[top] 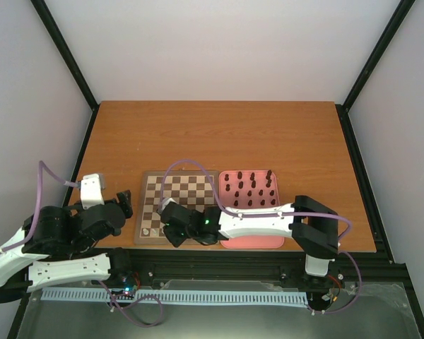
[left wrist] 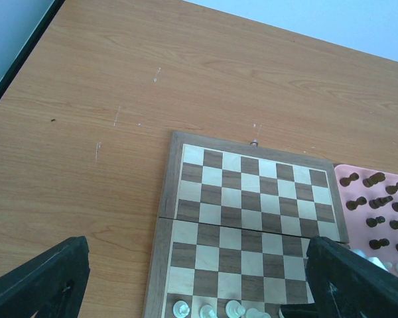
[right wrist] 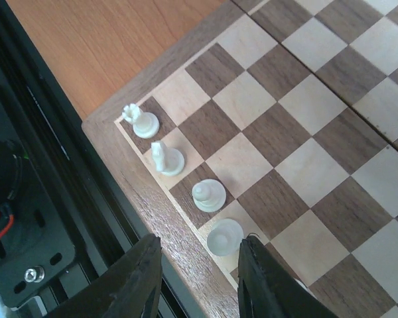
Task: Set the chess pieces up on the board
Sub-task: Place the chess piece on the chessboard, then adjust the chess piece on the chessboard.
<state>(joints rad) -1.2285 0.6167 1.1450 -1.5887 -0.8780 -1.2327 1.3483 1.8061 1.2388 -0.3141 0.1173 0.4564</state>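
**While only four white pieces stand on the board, most of the set is left to be placed**

Although the table (top: 219,134) is wide, the work is confined to the edge nearest the arms. The board (top: 187,189) is found directly beneath the right tool (right wrist: 199,246) and ahead of the left tool (left wrist: 198,245). The pink tray (top: 258,242) lies just beside the board, behind the right tool and under its arm.

The left tool is held spread wide and empty, back from the board's near corner. The right tool is also spread, and nothing appears to be pinched between its jaws.

Dark pieces (top: 251,187) are kept upright in rows in the tray, behind the right tool. Four white pieces are lined along the board's edge rank, leading away from the right tool's fingertips. The rook (right wrist: 142,121) is farthest, on the corner square. The knight (right wrist: 167,159) and the bishop (right wrist: 209,194) come next. A fourth piece (right wrist: 224,237) is seated between the fingertips, close to one of them. Its kind cannot be told from above.

Each piece is judged to be very light, stiff and smooth, with a narrow base, so it would be tipped easily by a sideways brush. A hold is best taken from above on the upper body or neck. The jaws should be set across the rank so that neighbours are not struck.
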